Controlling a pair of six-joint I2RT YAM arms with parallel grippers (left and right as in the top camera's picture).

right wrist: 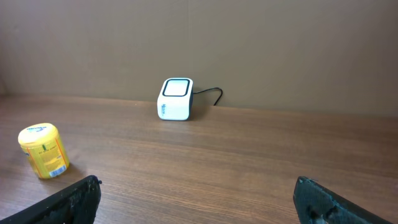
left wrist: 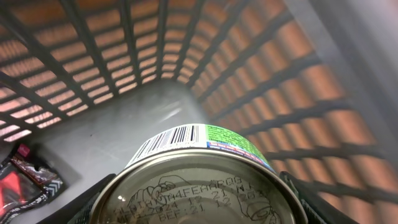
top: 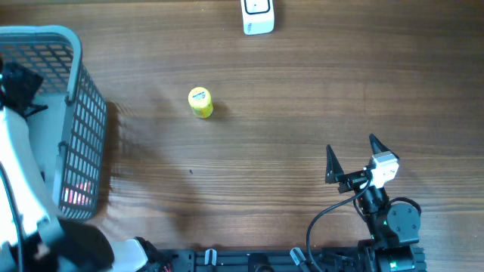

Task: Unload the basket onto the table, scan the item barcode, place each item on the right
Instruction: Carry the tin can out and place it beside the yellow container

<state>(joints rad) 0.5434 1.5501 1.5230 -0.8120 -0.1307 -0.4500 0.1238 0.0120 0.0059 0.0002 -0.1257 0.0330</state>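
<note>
1. L gripper [left wrist: 202, 208] grasps can [left wrist: 199, 180] w/ barcode, inside basket [top: 83, 98], table's 9 o'clock.
2. R gripper [top: 352, 145] spread wide, empty, 5 o'clock.
3. Scanner [top: 258, 17] at 12 o'clock; yellow tub [top: 200, 102] near centre.

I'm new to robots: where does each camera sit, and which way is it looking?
Overhead: above the table, looking straight down on basket, yellow tub, scanner, left arm, right arm.
Left wrist: inside the basket, facing a can between its fingers.
Right wrist: low over the table, facing the scanner; own fingertips at bottom corners.
Shared: overhead and right wrist both show scanner and yellow tub.
</note>
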